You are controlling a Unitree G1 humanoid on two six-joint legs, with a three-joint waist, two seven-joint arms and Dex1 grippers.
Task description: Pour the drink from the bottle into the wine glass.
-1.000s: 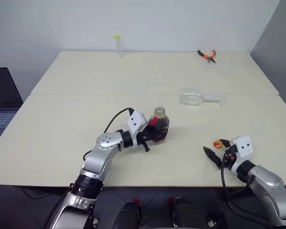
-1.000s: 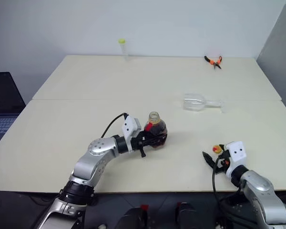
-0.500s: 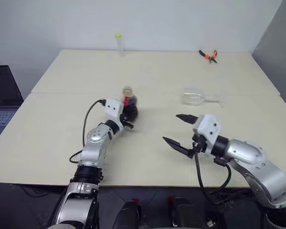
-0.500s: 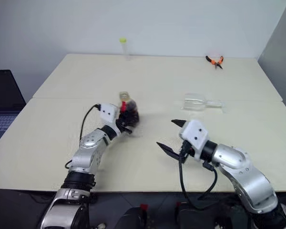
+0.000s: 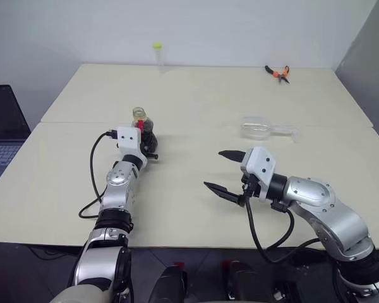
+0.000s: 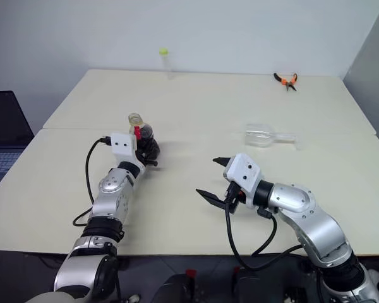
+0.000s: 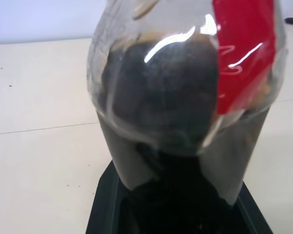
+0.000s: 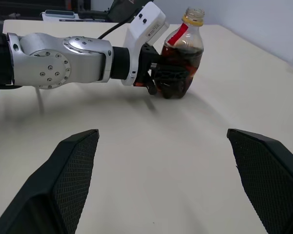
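Bottle (image 5: pixel 143 128) left on table (image 5: pixel 196 101), wine glass (image 5: pixel 265 129) toppled right, pliers (image 5: pixel 275 72) behind.

the left arm reaches forward, low over the worktop (image 5: pixel 196 95), its left gripper (image 8: pixel 162 78) level, black fingers around the base of the upright bottle (image 8: pixel 181 53). the right arm bends inward, its right gripper (image 5: pixel 230 172) pointing left, jaws spread wide, holding nothing.
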